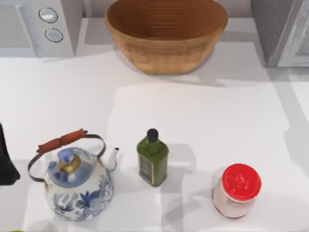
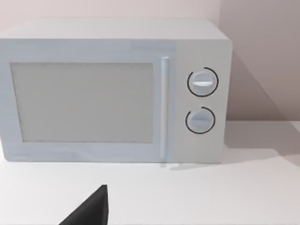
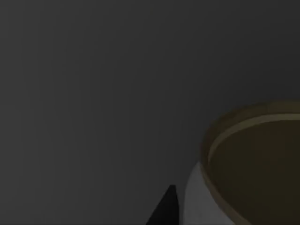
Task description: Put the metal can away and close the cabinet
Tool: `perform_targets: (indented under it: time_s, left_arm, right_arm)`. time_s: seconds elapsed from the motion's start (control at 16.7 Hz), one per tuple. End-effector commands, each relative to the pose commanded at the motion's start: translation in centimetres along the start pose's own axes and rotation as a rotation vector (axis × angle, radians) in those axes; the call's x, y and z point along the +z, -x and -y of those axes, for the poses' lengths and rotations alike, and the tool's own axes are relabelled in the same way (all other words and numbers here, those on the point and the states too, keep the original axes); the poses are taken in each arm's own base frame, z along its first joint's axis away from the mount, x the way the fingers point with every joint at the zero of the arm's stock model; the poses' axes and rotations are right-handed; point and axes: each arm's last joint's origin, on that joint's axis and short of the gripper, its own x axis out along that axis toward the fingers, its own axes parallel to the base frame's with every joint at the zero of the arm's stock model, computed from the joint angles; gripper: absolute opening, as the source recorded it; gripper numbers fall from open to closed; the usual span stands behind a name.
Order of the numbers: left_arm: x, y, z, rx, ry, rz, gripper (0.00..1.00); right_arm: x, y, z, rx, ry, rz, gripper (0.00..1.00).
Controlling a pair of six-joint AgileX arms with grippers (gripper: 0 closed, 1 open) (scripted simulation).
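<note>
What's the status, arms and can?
Left arm parked at table's left edge. Right wrist view dark. Cabinet back right. Kettle, oil bottle, red-lidded jar along the front.

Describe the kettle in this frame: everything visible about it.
The kettle is round-bellied, white with blue floral painting, apparently ceramic. Its lid carries a gold-coloured collar and a blue-and-white knob. A thin metal bail handle with a reddish wooden grip arches over it, and a short spout points toward the olive oil bottle. It stands upright at the table's front left, touching nothing else.
</note>
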Motion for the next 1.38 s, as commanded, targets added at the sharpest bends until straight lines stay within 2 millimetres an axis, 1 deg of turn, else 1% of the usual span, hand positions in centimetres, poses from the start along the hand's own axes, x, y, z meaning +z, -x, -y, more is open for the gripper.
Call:
perform_targets:
  time_s: [0.12,0.9,0.96,1.38]
  left_arm:
    - [0.00,0.00,0.00,0.000,0.000,0.000,1.00]
    - [0.00,0.00,0.00,0.000,0.000,0.000,1.00]
    - [0.00,0.00,0.00,0.000,0.000,0.000,1.00]
    - [0.00,0.00,0.00,0.000,0.000,0.000,1.00]
  right_arm:
    - [0.00,0.00,0.00,0.000,0.000,0.000,0.00]
    - [0.00,0.00,0.00,0.000,0.000,0.000,0.98]
    - [0.00,0.00,0.00,0.000,0.000,0.000,1.00]
    - [0.00,0.00,0.00,0.000,0.000,0.000,1.00]
